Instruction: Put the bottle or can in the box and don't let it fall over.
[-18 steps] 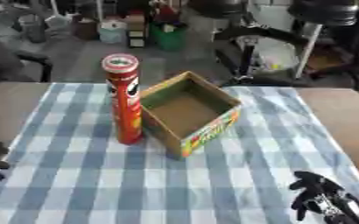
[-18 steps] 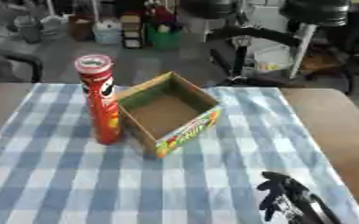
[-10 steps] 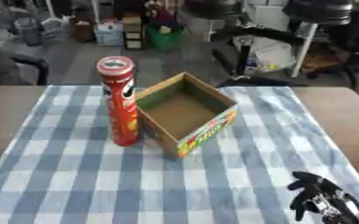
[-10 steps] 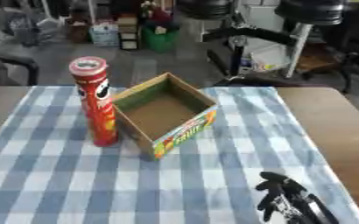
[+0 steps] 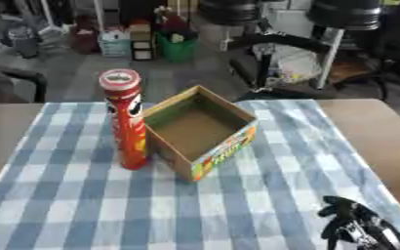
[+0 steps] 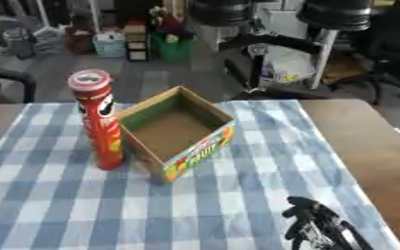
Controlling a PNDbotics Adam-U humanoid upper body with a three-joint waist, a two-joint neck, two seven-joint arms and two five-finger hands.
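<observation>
A tall red can [image 5: 127, 119] with a red lid stands upright on the blue and white checked cloth, just left of an open cardboard box [image 5: 202, 131] whose inside is bare. My right hand [image 5: 353, 228] rests near the lower right corner, far from both, fingers curled and holding nothing. No left hand shows in either view.
The checked cloth [image 5: 84, 205] covers a brown table [image 5: 370, 132], whose bare wood shows at the right and left edges. Beyond the far edge stand chairs, crates and a green bin on the floor.
The whole picture has shifted, so the camera has tilted. The can, box and right hand keep their places on the cloth. The left hand seen earlier at the left edge is out of view.
</observation>
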